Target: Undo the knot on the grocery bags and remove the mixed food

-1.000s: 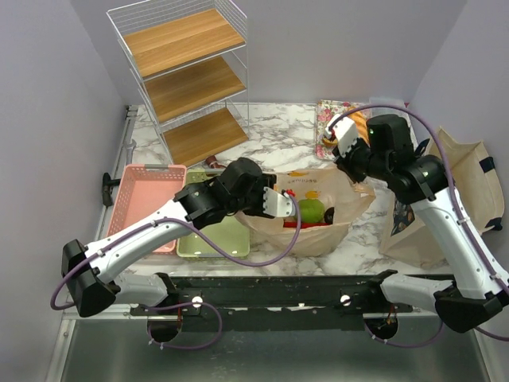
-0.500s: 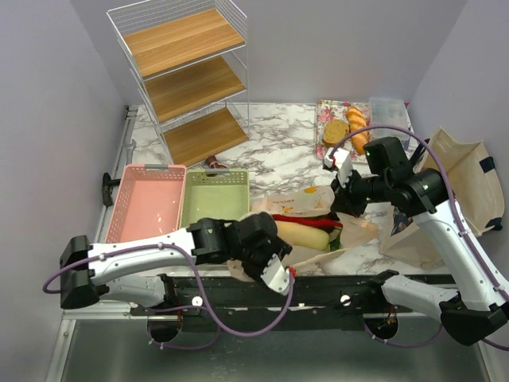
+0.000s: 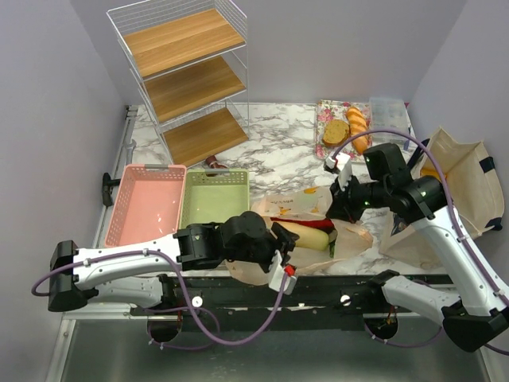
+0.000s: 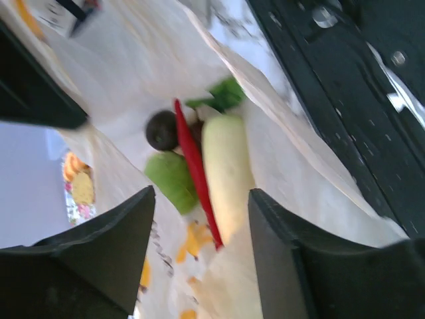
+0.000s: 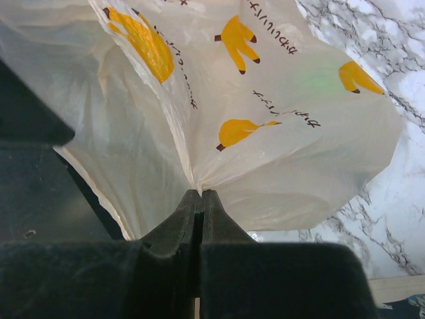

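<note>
Right gripper (image 5: 200, 194) jaws are seen pinched together on a fold of the grocery bag (image 5: 265, 133), which is spread on the marble table (image 3: 278, 155) beside the green basket (image 3: 213, 199). Left gripper (image 4: 199, 194) jaws are held apart, empty, facing the bag's radish (image 4: 228, 173), red chilli (image 4: 192, 159), green vegetable (image 4: 170, 187) and maroon ball (image 4: 161, 129).

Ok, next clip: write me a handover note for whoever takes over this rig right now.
Left gripper: open, empty, aimed into the mouth of the grocery bag.
Right gripper: shut on a pinch of the bag's plastic.
Bag lies open; radish, red chilli, green vegetable and a dark ball lie inside it.
Done: bag opened.
Left: take the food out.
</note>
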### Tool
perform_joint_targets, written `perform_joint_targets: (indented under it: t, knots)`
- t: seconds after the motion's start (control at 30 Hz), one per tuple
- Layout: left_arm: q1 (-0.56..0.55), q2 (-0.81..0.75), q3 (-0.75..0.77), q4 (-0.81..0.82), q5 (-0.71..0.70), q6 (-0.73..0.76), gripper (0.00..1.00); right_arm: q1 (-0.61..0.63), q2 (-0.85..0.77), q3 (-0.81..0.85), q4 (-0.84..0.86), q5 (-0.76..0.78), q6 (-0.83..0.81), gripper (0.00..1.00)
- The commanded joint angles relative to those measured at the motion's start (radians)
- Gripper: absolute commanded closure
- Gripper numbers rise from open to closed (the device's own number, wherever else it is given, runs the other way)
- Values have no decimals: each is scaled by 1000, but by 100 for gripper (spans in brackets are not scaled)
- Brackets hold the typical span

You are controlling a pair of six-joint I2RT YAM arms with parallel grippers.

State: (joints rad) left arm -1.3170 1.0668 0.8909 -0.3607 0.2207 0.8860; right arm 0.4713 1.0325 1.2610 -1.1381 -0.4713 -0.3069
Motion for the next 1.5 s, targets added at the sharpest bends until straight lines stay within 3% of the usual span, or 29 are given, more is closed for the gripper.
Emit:
perform_joint_targets:
  t: [0.0, 0.17, 0.3, 0.53, 0.93, 1.1, 1.33, 1.47]
  knots:
    - [-2, 120, 82, 175, 28, -47, 47, 3, 4, 11, 95, 25, 92, 99]
    - [8, 295, 132, 219, 10, -30, 61, 4, 19, 5, 142, 74, 144, 99]
    - [48, 447, 205, 180, -33, -33, 60, 3, 29, 17, 178, 142, 198, 100]
    - [139, 615, 267, 162, -88, -32, 60, 4, 40, 23, 164, 133, 172, 99]
    - [193, 699, 225, 21, 1, 26, 43, 4, 49, 1, 147, 146, 154, 99]
    - [212, 731, 235, -5, 3, -22, 28, 4, 56, 0, 135, 141, 145, 99]
    - [214, 774, 270, -101, 3, -28, 29, 4, 66, 5, 124, 144, 123, 99]
    - [211, 732, 214, -85, 5, -35, 31, 4, 61, 5, 110, 153, 108, 99]
